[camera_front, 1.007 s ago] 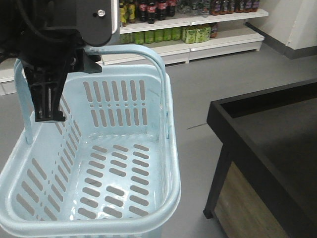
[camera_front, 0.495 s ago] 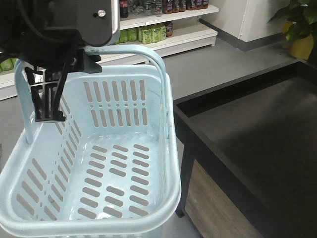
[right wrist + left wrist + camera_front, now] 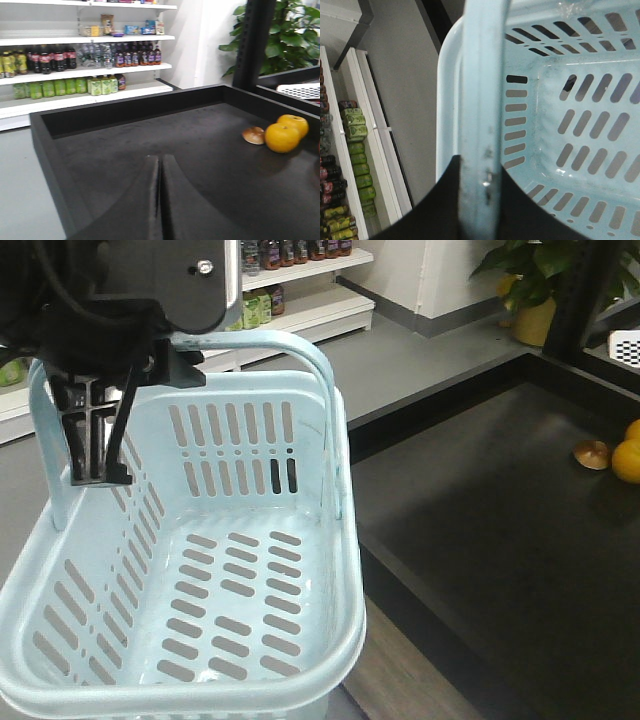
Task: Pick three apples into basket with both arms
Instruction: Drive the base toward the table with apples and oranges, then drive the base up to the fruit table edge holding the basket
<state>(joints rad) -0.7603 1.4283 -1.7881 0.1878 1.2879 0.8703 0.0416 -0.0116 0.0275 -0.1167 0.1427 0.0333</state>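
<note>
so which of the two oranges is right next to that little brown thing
The front orange: the brown round thing lies just left of it in the right wrist view. The other orange sits behind, partly hidden.

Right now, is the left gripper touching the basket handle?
Touching. The left wrist view shows the basket handle running between the left gripper's two black fingers, with no gap on either side.

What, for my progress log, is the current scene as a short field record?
basket: empty, hanging by its handle
left gripper: shut on the basket handle
right gripper: shut, holding nothing, above the black bin
oranges: two, in the bin, right side of the view
apples: none in view
</note>
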